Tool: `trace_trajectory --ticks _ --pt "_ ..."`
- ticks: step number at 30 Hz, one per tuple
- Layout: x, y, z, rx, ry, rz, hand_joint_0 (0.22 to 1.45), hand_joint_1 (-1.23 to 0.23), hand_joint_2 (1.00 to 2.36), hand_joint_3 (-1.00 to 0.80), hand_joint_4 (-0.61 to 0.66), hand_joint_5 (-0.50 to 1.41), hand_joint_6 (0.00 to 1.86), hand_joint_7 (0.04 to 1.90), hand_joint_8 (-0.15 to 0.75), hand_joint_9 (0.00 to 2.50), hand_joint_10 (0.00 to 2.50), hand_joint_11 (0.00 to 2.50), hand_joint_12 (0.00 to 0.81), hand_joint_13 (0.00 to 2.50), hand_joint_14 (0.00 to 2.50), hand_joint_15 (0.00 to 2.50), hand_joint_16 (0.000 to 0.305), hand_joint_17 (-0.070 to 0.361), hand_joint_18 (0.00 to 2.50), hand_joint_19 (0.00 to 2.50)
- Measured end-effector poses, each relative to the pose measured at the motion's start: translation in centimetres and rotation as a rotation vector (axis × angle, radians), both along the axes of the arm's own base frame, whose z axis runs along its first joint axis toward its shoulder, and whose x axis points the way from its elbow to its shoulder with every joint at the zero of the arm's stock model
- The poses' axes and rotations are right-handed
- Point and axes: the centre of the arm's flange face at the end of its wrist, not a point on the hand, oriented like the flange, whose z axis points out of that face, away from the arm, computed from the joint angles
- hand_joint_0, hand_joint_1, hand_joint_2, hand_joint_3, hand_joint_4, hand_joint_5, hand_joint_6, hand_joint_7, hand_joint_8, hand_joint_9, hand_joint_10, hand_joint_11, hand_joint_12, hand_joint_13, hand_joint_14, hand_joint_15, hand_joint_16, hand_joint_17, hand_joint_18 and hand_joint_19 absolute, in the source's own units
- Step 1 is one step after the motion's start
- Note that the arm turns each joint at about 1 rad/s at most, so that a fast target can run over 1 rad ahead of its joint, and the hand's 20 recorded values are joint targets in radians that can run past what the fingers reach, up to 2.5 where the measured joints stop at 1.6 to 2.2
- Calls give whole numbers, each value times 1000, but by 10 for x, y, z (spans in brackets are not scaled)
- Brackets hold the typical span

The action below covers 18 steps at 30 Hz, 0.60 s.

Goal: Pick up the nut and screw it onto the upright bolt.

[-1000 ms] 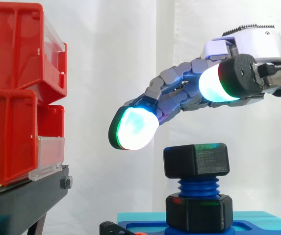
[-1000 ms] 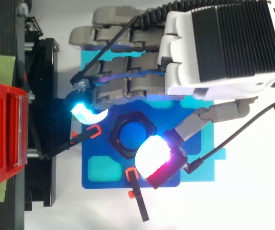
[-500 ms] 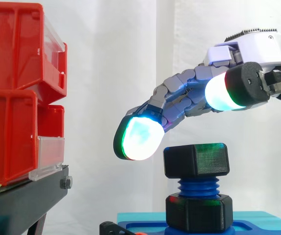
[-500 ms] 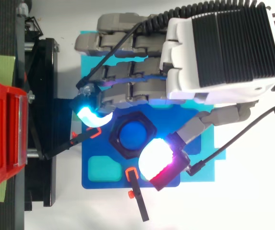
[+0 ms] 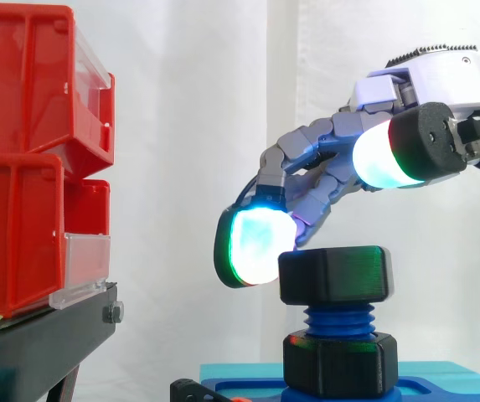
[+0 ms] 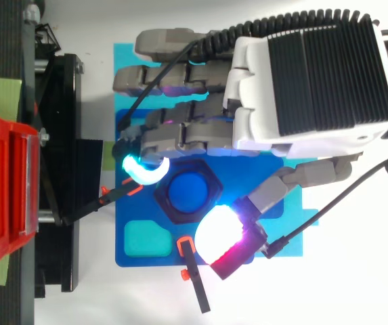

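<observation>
**Atop the bolt already, with the threading left to do**

Over the blue plate (image 6: 143, 261), finds the black hex nut (image 5: 334, 274) seated on the top end of the upright blue bolt (image 5: 338, 320). Notes several turns of bare thread between it and a second black hex collar (image 5: 340, 362) at the bolt's foot. Counts the pick-up and the placing as done, by that look. Leaves the screwing-down, over most of the exposed thread, as the work ahead.

Catches the hand (image 6: 309, 81) hovering over the nut, spread rather than closed. Reaches down on one side with bent fingers, one glowing fingertip (image 5: 256, 249) just beside the nut's upper edge. Holds the thumb pad (image 5: 382, 155) higher on the other side, clear of the nut. Pinches nothing, as far as can be seen.

Cannot settle whether that fingertip touches the nut or stands just off it. Cannot tell either whether the nut has caught the thread or merely rests on the bolt's end. From above, loses part of the nut's rim under the fingers and the thumb pad. From the side, cuts off the plate and the collar's base at the lower edge. Off to one side, well apart, notes red bins (image 5: 22, 151) on a black stand (image 5: 47, 343).
</observation>
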Motion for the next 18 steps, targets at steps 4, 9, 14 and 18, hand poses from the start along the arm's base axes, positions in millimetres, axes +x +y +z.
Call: trace_trajectory --ticks 4,9,14,18 --pt "-1 -1 -1 0 4 -1 492 -293 1000 -500 218 -7 504 1136 256 972 0 0 309 417 0 0 31 69 0 0" --pt "-2 -8 -2 0 9 -7 498 -304 1000 -500 156 19 504 1297 251 1086 0 0 298 506 0 0 27 61 78 0" --pt "-4 -16 -1 -2 10 -10 502 -311 1000 -500 110 47 500 1527 248 1249 0 52 279 612 0 0 24 54 201 0" --pt "-6 -24 -1 -9 14 -5 507 -310 1000 -500 80 55 579 1406 222 1450 3 105 254 798 0 31 22 49 387 34"
